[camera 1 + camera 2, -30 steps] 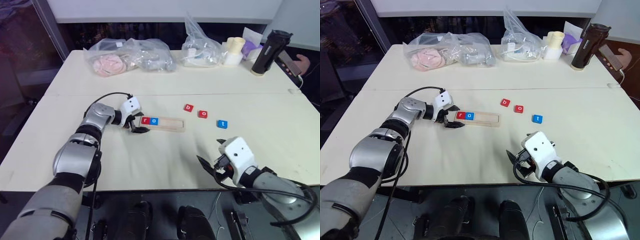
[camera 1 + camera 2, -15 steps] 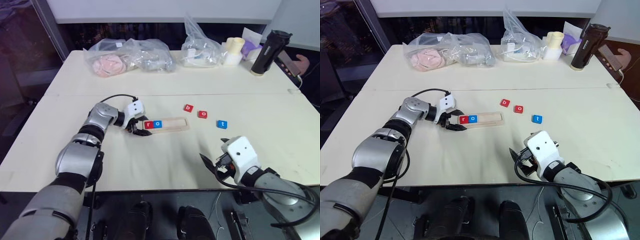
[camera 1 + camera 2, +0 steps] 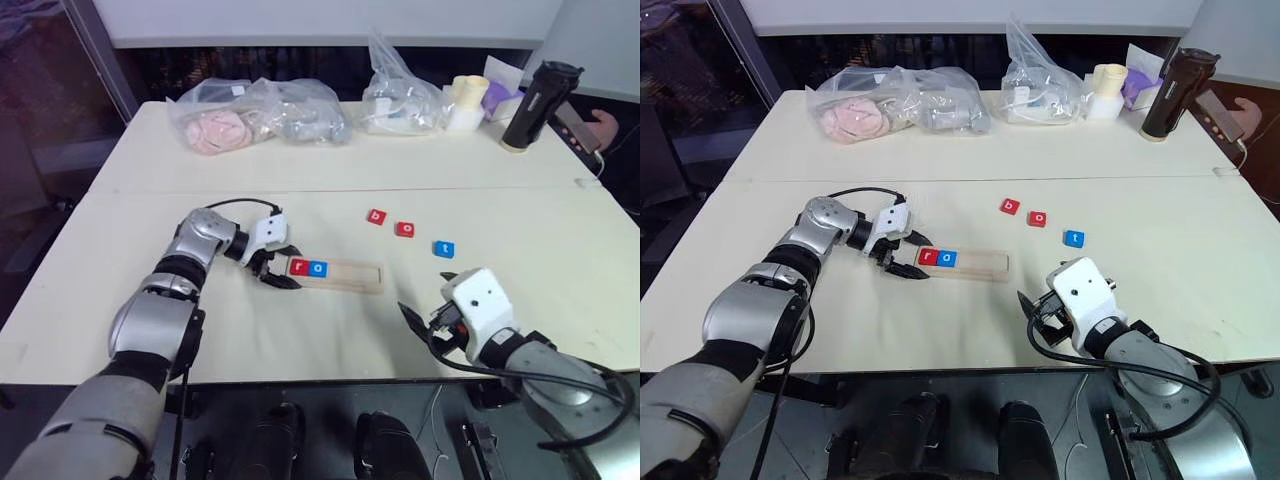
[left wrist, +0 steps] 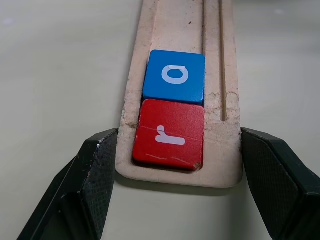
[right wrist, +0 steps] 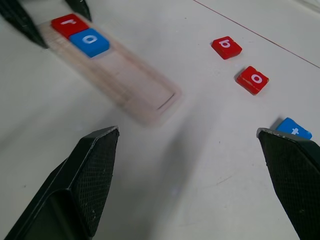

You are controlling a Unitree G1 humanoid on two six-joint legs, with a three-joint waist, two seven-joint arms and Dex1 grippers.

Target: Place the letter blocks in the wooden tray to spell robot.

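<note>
Left gripper (image 3: 280, 272) clamped on end of wooden tray (image 3: 345, 275), centre of frame – red r block (image 3: 299, 266) and blue o block (image 3: 318, 268) inside. Right gripper (image 3: 422, 318) spread wide, empty, lower right. Red b (image 3: 377, 216), red o (image 3: 405, 229), blue t (image 3: 445, 249) loose, right of centre.

The left gripper (image 4: 175, 167) has closed its jaws on the end of the tray (image 3: 350, 276) and dragged it, with the r (image 4: 169, 134) and o (image 4: 175, 75) blocks aboard, nearer the robot across the counter (image 3: 300, 330).
</note>
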